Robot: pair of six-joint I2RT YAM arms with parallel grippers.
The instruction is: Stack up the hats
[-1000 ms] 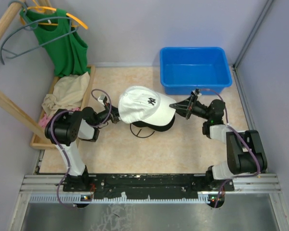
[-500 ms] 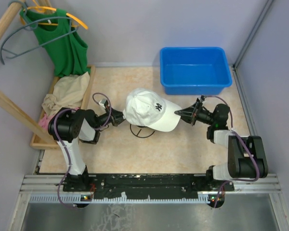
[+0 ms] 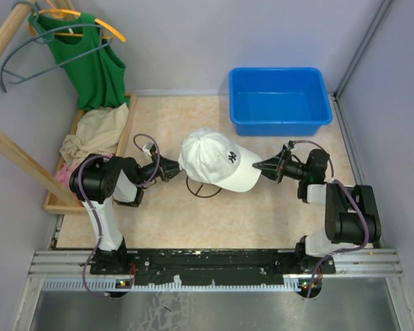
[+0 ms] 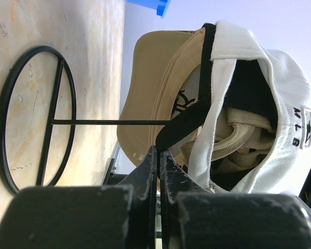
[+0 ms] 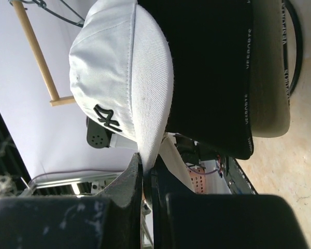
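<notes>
white hat held between both claws, over the stack

the main risk is an uneven release. if one claw lets go first, the white hat (image 3: 210, 160) may be pulled toward the claw that holds on. it would then sit crooked on the black hat (image 5: 207, 78) or slide off. the stack rests on a thin wire stand (image 4: 33, 119), so a sideways pull could also tip everything onto the counter (image 3: 262, 214). in the left wrist view a black strap lies right at the fingertips. i cannot tell if it is pinched too; if it is, drawing back would drag the black hat out.

the left claw (image 3: 171, 168) is closed at the white hat's back edge and seems to pinch it. the right claw (image 3: 262, 167) is closed on the brim tip. the white hat lies between the two claws, just ahead of each one's fingertips, with the black hat and a tan hat (image 4: 145, 88) under it.
</notes>
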